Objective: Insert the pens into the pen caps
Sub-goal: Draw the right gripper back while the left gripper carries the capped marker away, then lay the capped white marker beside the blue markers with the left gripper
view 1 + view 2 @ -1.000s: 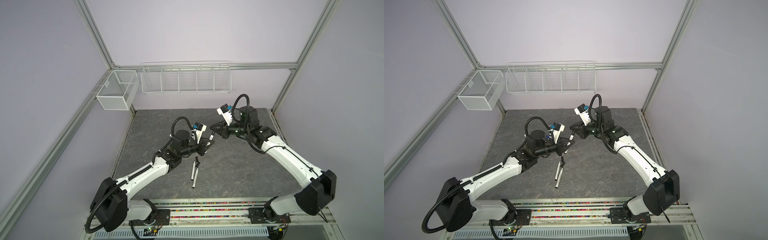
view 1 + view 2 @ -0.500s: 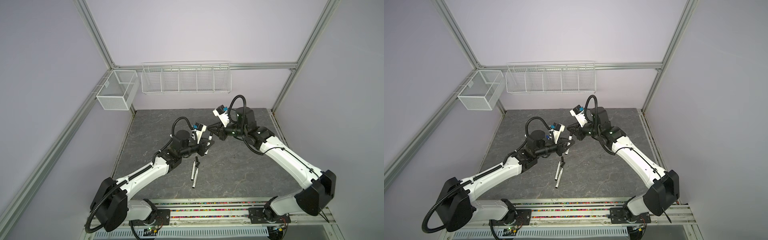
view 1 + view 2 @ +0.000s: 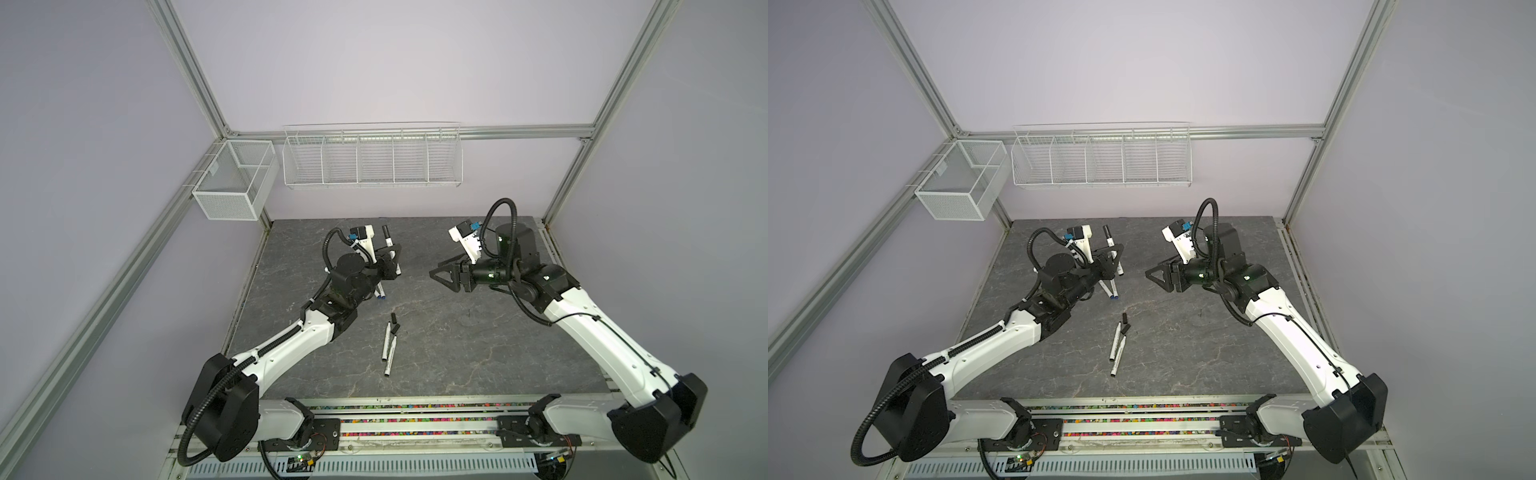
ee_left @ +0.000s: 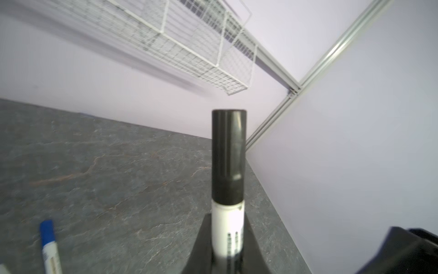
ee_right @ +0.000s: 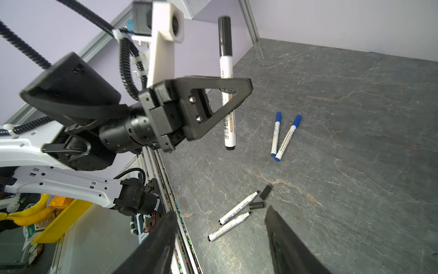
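Lower centre in a top view: two uncapped black pens [image 3: 386, 345] lie side by side on the tabletop [image 3: 478, 357], with two loose black caps [image 3: 393, 318] just beside their tips. It's crowded there, so a clumsy grab could send a neighbour rolling. Further back on the right, the right fingers [image 5: 279, 237] gape wide and empty. Left of centre, the left fingers [image 5: 243, 91] pinch a black-capped pen [image 5: 226, 64] upright; a half-seated cap might pop off at set-down. Two blue-capped pens [image 5: 275, 135] lie near, and a careless drop there would scatter them.
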You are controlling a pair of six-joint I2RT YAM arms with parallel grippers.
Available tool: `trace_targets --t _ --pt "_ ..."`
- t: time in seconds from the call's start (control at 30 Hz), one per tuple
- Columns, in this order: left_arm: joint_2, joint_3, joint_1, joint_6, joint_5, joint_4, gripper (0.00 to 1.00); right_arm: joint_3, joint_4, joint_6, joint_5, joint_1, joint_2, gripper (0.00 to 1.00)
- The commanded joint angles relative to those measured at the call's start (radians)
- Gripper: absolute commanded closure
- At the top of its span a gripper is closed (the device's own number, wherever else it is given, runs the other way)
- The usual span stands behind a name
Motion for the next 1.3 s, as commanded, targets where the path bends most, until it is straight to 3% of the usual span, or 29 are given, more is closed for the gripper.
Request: trace_targets --t 0.0,0.17,0.3,0.47,0.7,0.83,0.87,1.07,1.27 --pt "0.019 -0.047 0.058 -0.135 -0.115 -0.097 1.0 -0.022 -0.036 0.014 0.012 -0.001 0.012 0.37" --pt "0.055 -0.127 0.15 -0.218 -0.182 -0.158 1.0 -0.031 -0.032 0.025 0.021 -0.002 0.026 0.38" --pt "0.135 -0.098 0.157 -0.15 -0.221 -0.283 1.0 -0.015 -0.042 0.018 0.028 -0.002 0.039 0.38" --pt "0.232 -0.076 0.179 -0.292 -0.28 -0.369 1.0 -0.007 -0.063 0.005 0.034 -0.002 0.049 0.38" --pt "0.368 0.031 0.184 -0.313 -0.265 -0.437 1.0 -0.019 -0.087 -0.006 0.051 -0.001 0.037 0.39" --pt "0.443 0.104 0.187 -0.329 -0.248 -0.504 0.93 -0.031 -0.093 -0.015 0.065 -0.002 0.023 0.39" --pt "0.457 0.116 0.189 -0.331 -0.241 -0.506 0.83 -0.033 -0.096 -0.017 0.07 -0.001 0.019 0.39" --pt "0.476 0.133 0.188 -0.355 -0.23 -0.523 0.63 -0.039 -0.117 -0.037 0.087 -0.001 0.005 0.39" --pt "0.458 0.127 0.188 -0.359 -0.215 -0.514 0.58 -0.042 -0.121 -0.042 0.084 -0.001 0.003 0.4"
